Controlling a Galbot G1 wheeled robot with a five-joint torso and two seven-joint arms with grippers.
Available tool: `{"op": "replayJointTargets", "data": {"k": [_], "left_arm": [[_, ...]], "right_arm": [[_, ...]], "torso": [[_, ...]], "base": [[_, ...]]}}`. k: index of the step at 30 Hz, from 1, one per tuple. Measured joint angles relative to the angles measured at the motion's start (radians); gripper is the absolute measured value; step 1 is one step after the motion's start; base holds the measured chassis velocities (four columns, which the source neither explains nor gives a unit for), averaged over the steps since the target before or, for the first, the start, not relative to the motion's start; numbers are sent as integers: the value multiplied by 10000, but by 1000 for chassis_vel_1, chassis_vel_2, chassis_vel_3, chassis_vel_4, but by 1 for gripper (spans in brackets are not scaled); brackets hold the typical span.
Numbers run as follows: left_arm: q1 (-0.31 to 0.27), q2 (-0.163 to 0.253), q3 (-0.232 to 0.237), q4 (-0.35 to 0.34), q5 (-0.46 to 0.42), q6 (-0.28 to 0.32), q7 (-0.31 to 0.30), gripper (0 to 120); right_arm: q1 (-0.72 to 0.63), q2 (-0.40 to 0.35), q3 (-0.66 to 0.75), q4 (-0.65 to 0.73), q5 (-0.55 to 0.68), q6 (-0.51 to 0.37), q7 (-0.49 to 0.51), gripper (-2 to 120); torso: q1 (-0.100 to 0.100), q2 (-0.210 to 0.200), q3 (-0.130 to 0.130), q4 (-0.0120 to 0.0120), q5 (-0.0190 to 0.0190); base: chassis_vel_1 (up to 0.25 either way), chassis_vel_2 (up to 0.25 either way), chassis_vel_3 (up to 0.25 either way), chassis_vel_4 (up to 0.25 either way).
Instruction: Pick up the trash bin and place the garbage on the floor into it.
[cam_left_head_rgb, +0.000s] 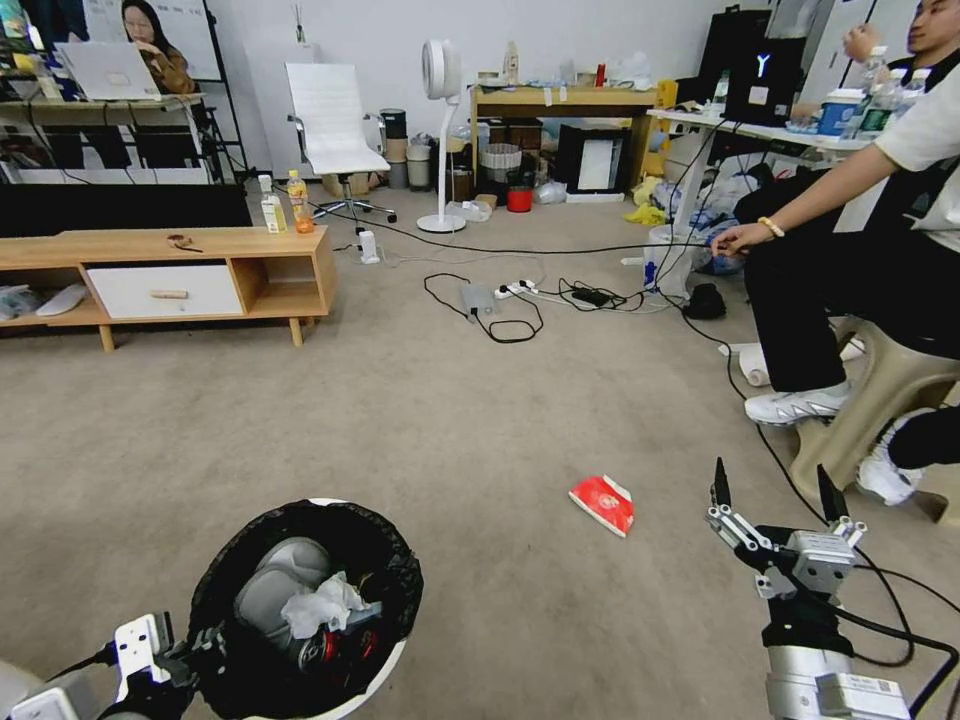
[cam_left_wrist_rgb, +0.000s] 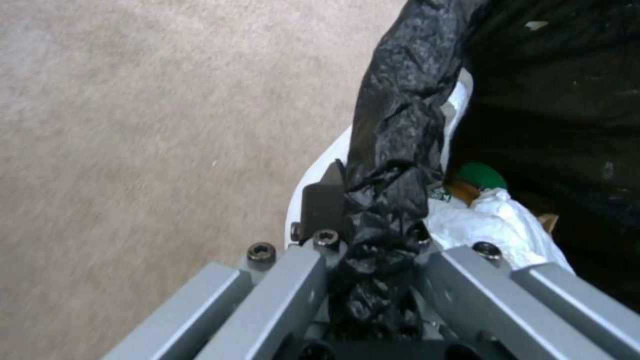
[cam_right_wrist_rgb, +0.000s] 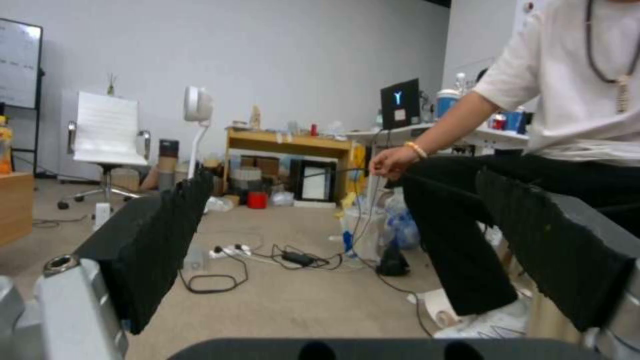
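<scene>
The trash bin (cam_left_head_rgb: 385, 665), white with a black bag over its rim, hangs at my lower left. My left gripper (cam_left_head_rgb: 190, 650) is shut on its near rim; the left wrist view shows the gripper (cam_left_wrist_rgb: 373, 205) pinching the bagged rim (cam_left_wrist_rgb: 400, 125). Inside the bin lie white tissue (cam_left_head_rgb: 320, 605), a crushed red can (cam_left_head_rgb: 325, 650) and a clear bottle (cam_left_head_rgb: 280, 585) whose green cap (cam_left_wrist_rgb: 481, 175) shows. A flat red packet (cam_left_head_rgb: 602, 503), garbage, lies on the carpet ahead. My right gripper (cam_left_head_rgb: 775, 490) hovers open to its right, well above the floor, nothing between its pads (cam_right_wrist_rgb: 153, 240).
A person sits on a stool (cam_left_head_rgb: 880, 390) at the right, feet (cam_left_head_rgb: 795, 405) close to my right arm. Cables and a power strip (cam_left_head_rgb: 500, 300) lie farther ahead. A wooden bench (cam_left_head_rgb: 200, 260) with two upright drink bottles (cam_left_head_rgb: 285, 205) stands at the left.
</scene>
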Motion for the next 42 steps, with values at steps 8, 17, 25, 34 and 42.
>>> {"op": "replayJointTargets", "data": {"k": [8, 17, 25, 34, 42], "left_arm": [[-48, -12, 29, 49, 12, 0, -3, 1], [-94, -33, 57, 99, 43, 0, -7, 1], [-140, -70, 69, 214, 78, 0, -9, 1], [-232, -79, 69, 313, 89, 2, -7, 1], [-314, -103, 84, 452, 155, 2, 3, 1]], "right_arm": [[24, -38, 5, -54, -4, 19, -4, 100], [90, -63, 1, -165, -8, 155, -64, 100], [230, -72, -57, -318, 19, 291, -225, 100], [346, -73, -87, -412, 74, 292, -258, 100], [415, -73, -94, -587, 93, 338, -385, 100]], "torso": [[0, -2, 0, -2, 1], [1, -2, 1, 1, 6], [1, -1, -1, 2, 3], [0, 0, -1, 1, 3], [0, 0, -1, 1, 2]], "base": [[-202, 206, 220, -212], [-187, 187, 196, -180], [-54, 44, 52, -46], [0, 0, 0, 0], [0, 0, 0, 0]]}}
